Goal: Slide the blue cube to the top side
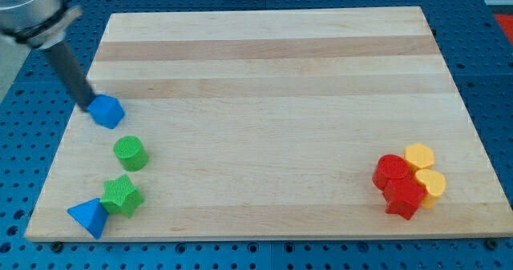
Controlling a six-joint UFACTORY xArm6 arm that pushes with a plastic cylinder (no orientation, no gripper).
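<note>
Camera view shows the tip [88,106], a bare rod holding nothing, touching the blue cube [107,111] on its left; pushing upward likely requires repositioning below it.

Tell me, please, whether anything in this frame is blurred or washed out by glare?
In the camera view, the arm's upper part at the top left is smeared by motion blur, and my tip beside the blue cube is blurred too; the board is evenly lit, without glare, and the blocks cast only soft, short shadows.
</note>
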